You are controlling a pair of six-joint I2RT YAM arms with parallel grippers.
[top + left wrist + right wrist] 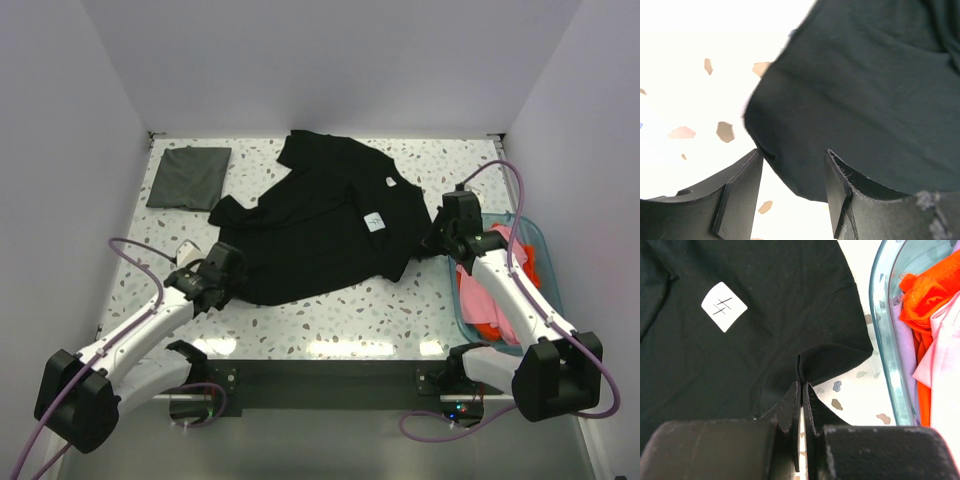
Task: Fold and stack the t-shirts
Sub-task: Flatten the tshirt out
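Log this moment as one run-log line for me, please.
left gripper: open, at black t-shirt edge | right gripper: shut on black t-shirt edge | grey t-shirt: folded, far-left corner

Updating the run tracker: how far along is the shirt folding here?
Done: grey shirt folded square, far left. In hand: black shirt lies loosely spread; right gripper pinches its edge, left gripper open at its corner. Left: pink shirt and orange shirt in the bin.

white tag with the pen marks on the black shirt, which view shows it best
Right wrist view: the tag is large and sharp on the shirt, its marks clear. The top view shows it as a small white patch, marks barely visible. The left wrist view shows only black cloth, no tag.
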